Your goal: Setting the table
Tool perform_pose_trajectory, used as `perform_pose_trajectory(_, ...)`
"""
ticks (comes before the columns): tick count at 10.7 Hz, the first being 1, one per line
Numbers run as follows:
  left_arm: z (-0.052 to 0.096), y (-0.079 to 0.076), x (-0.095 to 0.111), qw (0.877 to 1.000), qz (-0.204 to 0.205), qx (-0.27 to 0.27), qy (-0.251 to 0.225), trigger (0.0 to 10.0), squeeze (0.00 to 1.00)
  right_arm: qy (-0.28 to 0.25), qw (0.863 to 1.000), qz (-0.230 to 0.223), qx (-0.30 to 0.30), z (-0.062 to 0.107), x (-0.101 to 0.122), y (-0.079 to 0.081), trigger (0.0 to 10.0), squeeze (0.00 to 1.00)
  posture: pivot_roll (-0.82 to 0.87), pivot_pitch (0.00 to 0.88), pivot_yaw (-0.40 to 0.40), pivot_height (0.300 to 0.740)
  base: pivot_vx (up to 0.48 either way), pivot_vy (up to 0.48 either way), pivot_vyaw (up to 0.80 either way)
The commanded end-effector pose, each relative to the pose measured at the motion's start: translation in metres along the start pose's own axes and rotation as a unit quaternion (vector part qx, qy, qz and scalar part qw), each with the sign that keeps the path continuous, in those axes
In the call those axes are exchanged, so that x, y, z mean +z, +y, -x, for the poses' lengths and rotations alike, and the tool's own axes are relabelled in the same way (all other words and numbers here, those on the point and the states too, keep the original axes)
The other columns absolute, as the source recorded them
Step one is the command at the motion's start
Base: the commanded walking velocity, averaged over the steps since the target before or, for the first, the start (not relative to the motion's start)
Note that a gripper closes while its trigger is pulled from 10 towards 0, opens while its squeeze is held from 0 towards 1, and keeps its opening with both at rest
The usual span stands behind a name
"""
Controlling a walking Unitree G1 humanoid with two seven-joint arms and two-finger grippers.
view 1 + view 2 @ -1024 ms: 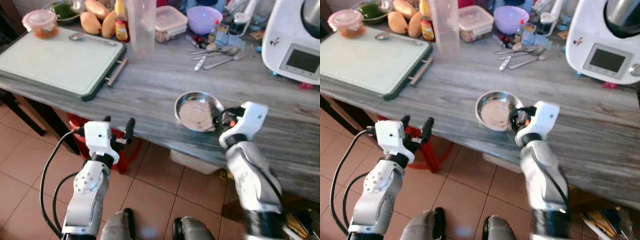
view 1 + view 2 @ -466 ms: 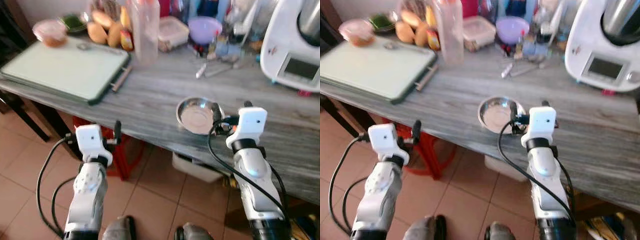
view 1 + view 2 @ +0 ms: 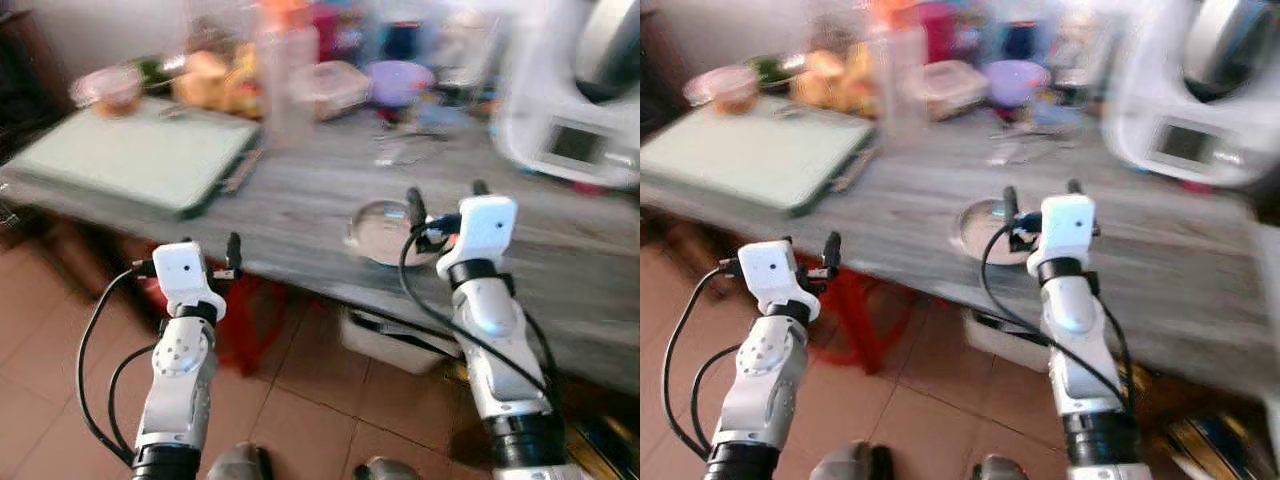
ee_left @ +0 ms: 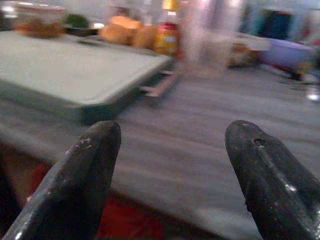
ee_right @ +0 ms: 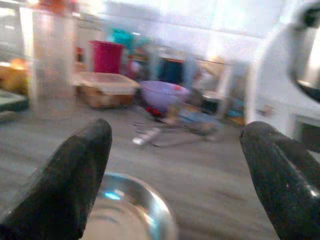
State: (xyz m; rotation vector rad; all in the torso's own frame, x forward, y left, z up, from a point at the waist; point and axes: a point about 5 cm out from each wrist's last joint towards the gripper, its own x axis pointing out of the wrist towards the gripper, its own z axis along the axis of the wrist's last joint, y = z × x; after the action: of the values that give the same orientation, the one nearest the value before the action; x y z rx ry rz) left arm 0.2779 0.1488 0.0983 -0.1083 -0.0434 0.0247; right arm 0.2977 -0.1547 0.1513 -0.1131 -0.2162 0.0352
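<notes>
Black and spread wide, the fingers of my right gripper [image 3: 440, 200] hold nothing; they stand just above the near edge of the grey wood-grain table [image 3: 300, 205]. The steel bowl [image 3: 385, 232] lies on the table just beyond and below those fingers, on their left-finger side, close to the table's near edge; in the right wrist view its shiny rim [image 5: 131, 210] sits low between my two fingers [image 5: 65, 175], nearer the one that shows on that side, and I cannot see any contact.

My left gripper [image 3: 232, 255] is also parted and empty, hanging in front of the table's near edge, well apart from the bowl and over the tiled floor [image 3: 300, 420].

Past the bowl, toward the far side of the table, lie blurred pieces of cutlery [image 5: 150, 136], a lilac bowl [image 3: 1015, 80] and a lidded container [image 3: 940, 85]. A pale green cutting board [image 3: 140, 160] lies far to the bowl's left, a white kitchen machine [image 3: 575, 100] to its right.
</notes>
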Motion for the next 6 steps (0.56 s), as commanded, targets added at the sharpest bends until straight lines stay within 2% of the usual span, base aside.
perform_pose_trajectory(1,-0.0014,-0.0051,0.0007,1.0,0.0,-0.009,-0.003,10.0,0.0,0.001,1.0,0.0,0.003,0.0037,-0.0026,-0.0004,10.0,0.0,-0.04,0.029,0.004,0.74,0.0,0.0,-0.8)
perform_pose_trajectory(3,-0.0026,-0.0076,0.0049,1.0,0.002,-0.015,-0.009,10.0,0.0,0.003,1.0,-0.003,0.009,0.0066,-0.0036,0.0013,10.0,0.0,-0.05,0.063,0.018,0.74,-0.246,0.0,-0.6)
perform_pose_trajectory(6,0.004,-0.0055,0.0035,1.0,0.0,-0.013,-0.003,10.0,0.0,0.008,1.0,0.003,0.003,0.0131,-0.006,-0.0038,10.0,0.0,-0.05,0.084,0.006,0.74,-0.247,0.0,0.0)
